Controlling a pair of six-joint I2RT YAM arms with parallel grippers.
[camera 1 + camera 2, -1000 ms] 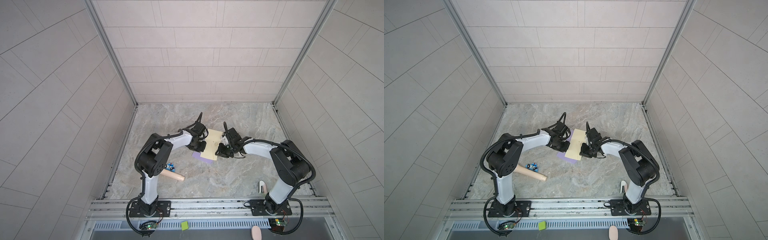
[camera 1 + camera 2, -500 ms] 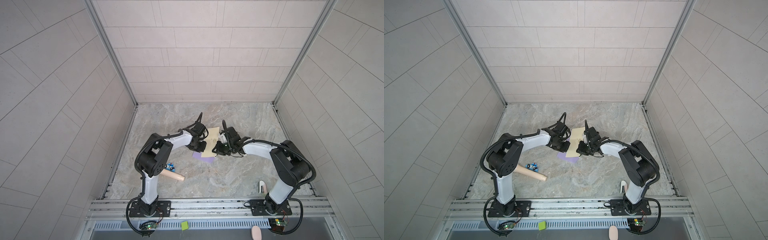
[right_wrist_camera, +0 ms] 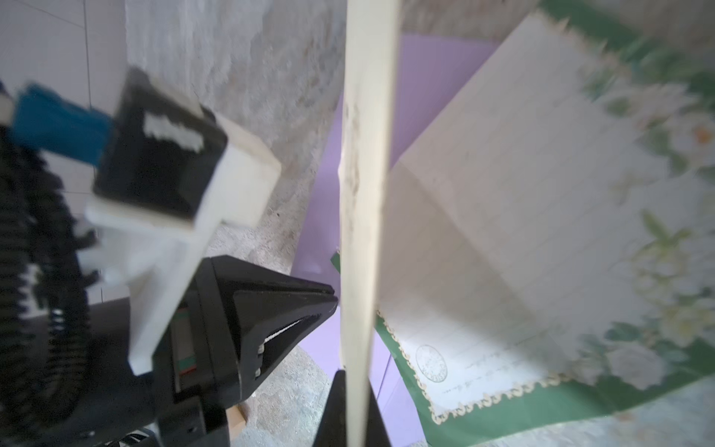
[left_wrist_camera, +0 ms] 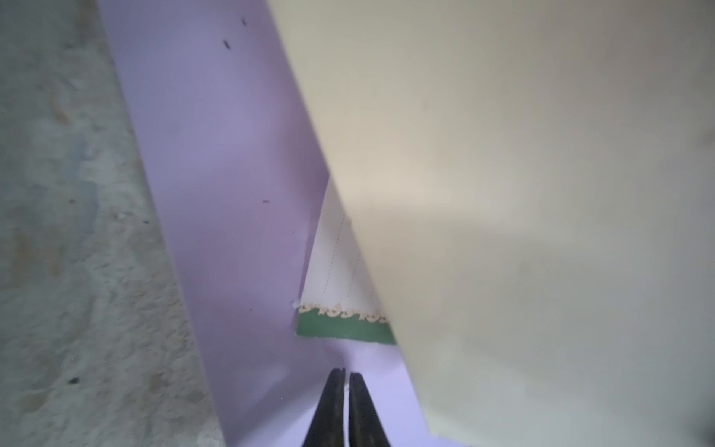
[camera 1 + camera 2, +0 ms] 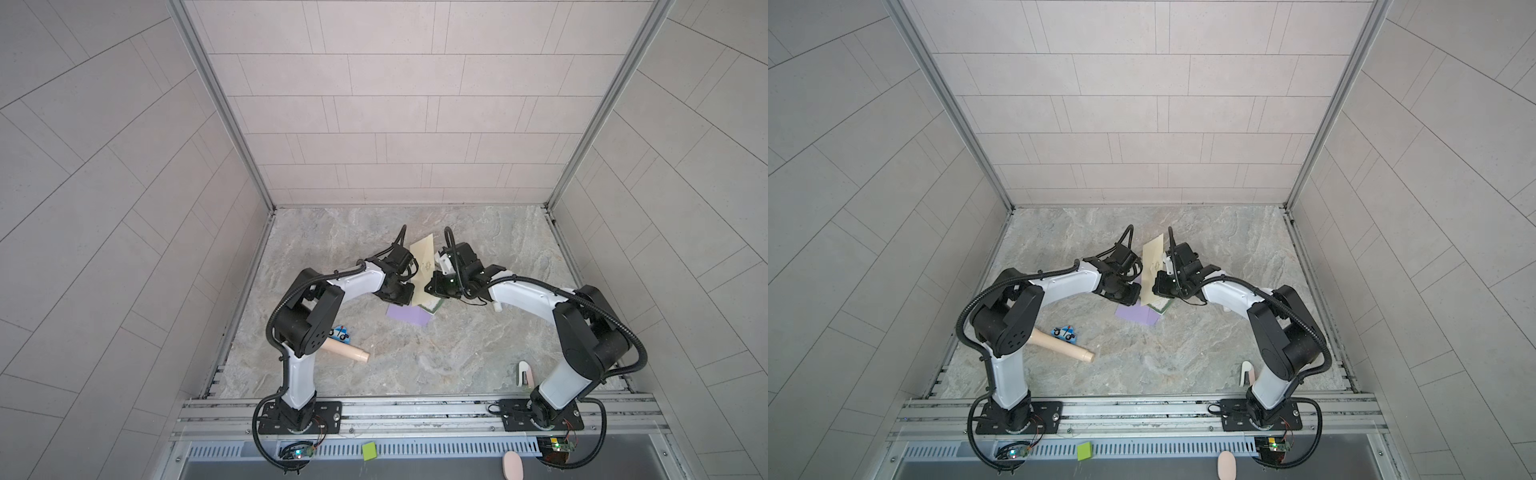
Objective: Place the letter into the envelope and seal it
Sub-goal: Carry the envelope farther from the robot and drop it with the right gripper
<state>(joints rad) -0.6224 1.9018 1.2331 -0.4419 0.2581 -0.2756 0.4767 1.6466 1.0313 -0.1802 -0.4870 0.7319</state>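
Envelope (image 5: 424, 266), cream: you have it standing on edge between the two arms, above the desk (image 5: 478, 345), with the right tool (image 3: 354, 391) clamped tight on its lower part. Letter (image 3: 522, 232), lined, green floral border: it lies flat on a purple sheet (image 5: 405, 316) on the desk, just under the envelope and outside it. Left tool (image 4: 345, 381): your fingers are all but together with only a thin slit between them, gripping nothing, tips just beside the envelope.

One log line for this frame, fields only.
right gripper: shut on envelope, upright on edge | left gripper: jaws almost closed, empty, beside envelope | letter: not inserted, partly on purple sheet
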